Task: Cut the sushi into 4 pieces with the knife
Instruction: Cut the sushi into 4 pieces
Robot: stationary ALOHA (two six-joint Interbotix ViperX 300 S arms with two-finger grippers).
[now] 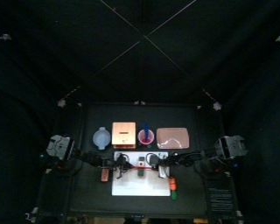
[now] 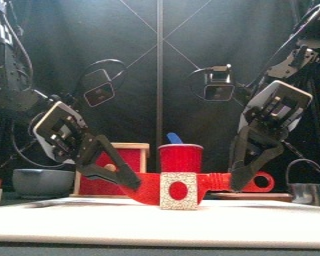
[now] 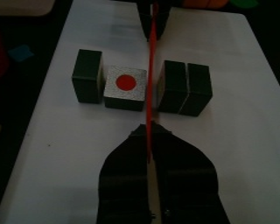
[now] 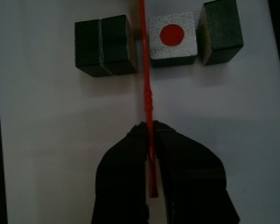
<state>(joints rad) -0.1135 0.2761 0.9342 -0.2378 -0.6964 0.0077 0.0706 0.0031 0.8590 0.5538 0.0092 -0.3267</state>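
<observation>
Gripping the red knife [image 3: 152, 79] at both ends: left gripper [image 3: 150, 131] clenched on one end, right gripper [image 4: 145, 129] clenched on the other. The front view shows the blade lying level, left to right, above the white cutting board [image 3: 55, 144]. The board lies at the middle of the worktop [image 1: 95, 199], close to its front edge. The sushi roll [image 4: 104, 45] is on the board, lying crosswise to the blade and split into parts. Both wrist views show the blade edge-on in a gap in the roll. On one side of the blade there is a white-faced piece [image 3: 125, 85] with a red dot on its upper face, just beside the blade. A single block [image 3: 87, 74] of dark green lies against that piece's far side. On the other side of the blade is a pair of blocks [image 3: 189, 86], dark green and touching each other. In the front view, a white face with a red dot points toward the worktop's front edge, directly in front of the knife. Cannot tell whether the blade's edge touches the board. Along the worktop's back edge, left to right, are a blue-grey bowl [image 1: 101, 137], a wooden box [image 1: 123, 134], a red cup [image 1: 146, 134] with a blue knife [image 2: 175, 138] standing in it, and a pink tray [image 1: 174, 136]. All of these sit just behind the board.
</observation>
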